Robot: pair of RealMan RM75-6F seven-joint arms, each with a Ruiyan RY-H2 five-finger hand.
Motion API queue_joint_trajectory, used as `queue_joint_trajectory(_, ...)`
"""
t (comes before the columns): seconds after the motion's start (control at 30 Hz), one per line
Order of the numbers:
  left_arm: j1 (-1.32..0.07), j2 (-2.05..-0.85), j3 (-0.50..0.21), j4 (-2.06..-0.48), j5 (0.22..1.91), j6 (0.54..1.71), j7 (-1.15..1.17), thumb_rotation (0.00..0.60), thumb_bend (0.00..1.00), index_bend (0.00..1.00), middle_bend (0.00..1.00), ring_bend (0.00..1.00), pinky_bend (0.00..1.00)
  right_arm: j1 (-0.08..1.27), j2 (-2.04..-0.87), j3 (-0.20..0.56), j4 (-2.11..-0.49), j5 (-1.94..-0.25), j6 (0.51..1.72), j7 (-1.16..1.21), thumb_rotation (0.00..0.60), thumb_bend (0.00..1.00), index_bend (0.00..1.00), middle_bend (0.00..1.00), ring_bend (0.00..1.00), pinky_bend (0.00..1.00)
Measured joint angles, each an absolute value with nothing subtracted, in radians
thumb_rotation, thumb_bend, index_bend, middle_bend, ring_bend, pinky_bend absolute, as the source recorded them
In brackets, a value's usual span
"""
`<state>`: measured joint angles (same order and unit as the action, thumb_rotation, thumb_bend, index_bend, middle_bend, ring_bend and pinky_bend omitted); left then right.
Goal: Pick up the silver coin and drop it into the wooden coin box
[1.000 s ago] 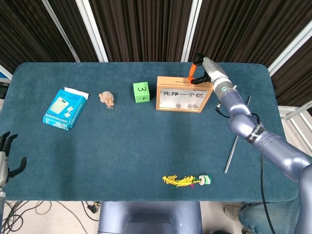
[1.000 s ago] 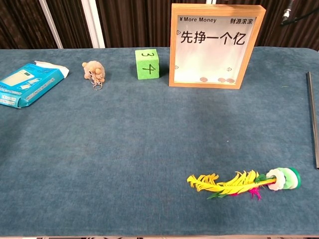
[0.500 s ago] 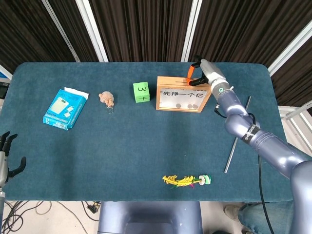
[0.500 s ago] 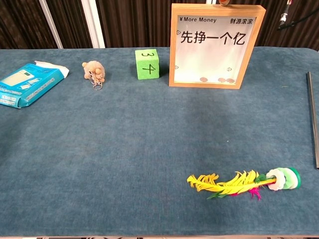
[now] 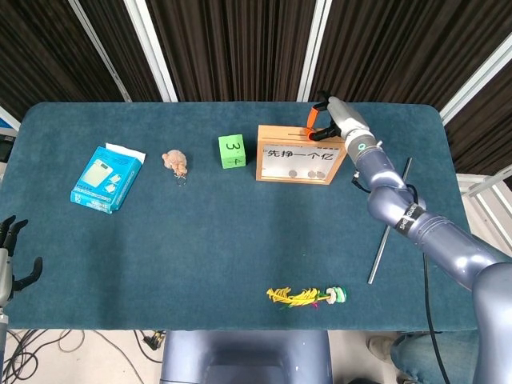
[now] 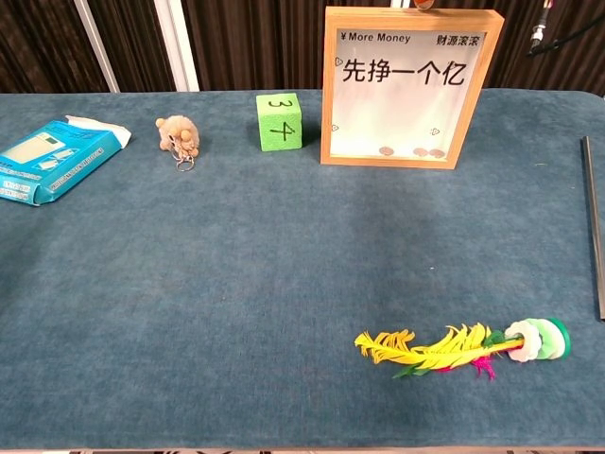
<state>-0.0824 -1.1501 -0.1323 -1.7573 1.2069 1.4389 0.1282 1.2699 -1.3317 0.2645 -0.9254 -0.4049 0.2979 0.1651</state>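
The wooden coin box [image 5: 298,156] stands upright at the back of the table, its clear front facing me, with three coins lying at its bottom [image 6: 411,151]. My right hand [image 5: 326,118] hovers over the box's top edge, its orange-tipped fingers pinched together just above the slot. The silver coin is too small to make out in that pinch, and none lies on the cloth. In the chest view only a fingertip [image 6: 423,5] shows above the box [image 6: 408,85]. My left hand [image 5: 10,260] hangs at the table's near left corner, fingers spread and holding nothing.
A green number cube [image 5: 232,151] sits left of the box, then a small plush keychain [image 5: 175,162] and a blue packet [image 5: 107,178]. A black rod [image 5: 390,222] lies at the right. A yellow feather shuttlecock [image 5: 308,297] rests near the front edge.
My right hand has shifted slightly left along the box's top; a fingertip now shows at the top of the chest view. The coins in the box are unchanged.
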Motion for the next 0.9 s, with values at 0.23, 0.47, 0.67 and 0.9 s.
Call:
queue_joint_trajectory(0.23,-0.083,-1.149,-0.133,-1.758,1.206,1.438,0.127,0.6,0.4,0.15,0.03,0.04,0.0,1.276,-1.331,0.255,-0.928,-0.402,0.293,0.177,0.6,0.49,0.75,0.01,0.0,0.0)
queue_joint_trajectory(0.47,-0.084,-1.148,-0.132,-1.757,1.207,1.437,0.127,0.6,0.4,0.15,0.03,0.04,0.0,1.288,-1.332,0.247,-0.931,-0.402,0.288,0.188,0.6,0.49,0.75,0.01,0.0,0.0)
queue_joint_trajectory(0.67,-0.084,-1.148,-0.131,-1.756,1.209,1.438,0.127,0.6,0.4,0.15,0.03,0.04,0.0,1.295,-1.331,0.228,-0.934,-0.394,0.291,0.191,0.6,0.49,0.75,0.01,0.0,0.0)
queue_joint_trajectory(0.9,-0.084,-1.149,-0.131,-1.755,1.209,1.439,0.127,0.6,0.4,0.15,0.03,0.04,0.0,1.303,-1.329,0.214,-0.935,-0.384,0.292,0.197,0.6,0.49,0.75,0.01,0.0,0.0)
